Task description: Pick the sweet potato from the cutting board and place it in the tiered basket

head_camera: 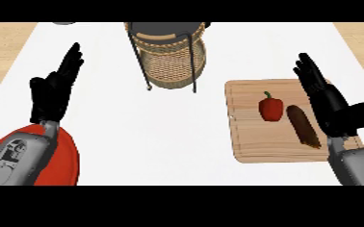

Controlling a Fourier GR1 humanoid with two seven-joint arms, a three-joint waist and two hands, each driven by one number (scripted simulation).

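Note:
A brown, elongated sweet potato [303, 127] lies on the wooden cutting board [249, 144] at the right, next to a red bell pepper [270, 108]. My right hand [328, 103] stands open over the board's right edge, fingers straight and pointing away, just right of the sweet potato and not touching it. The wicker tiered basket [169, 60] with black metal legs stands at the top centre. At the left my left hand [51, 94] rests open with fingers up, far from the board.
A red plate [62, 161] lies at the lower left, partly under my left forearm. A grey object [64, 23] peeks in at the top left edge. White counter spreads between the basket and the board.

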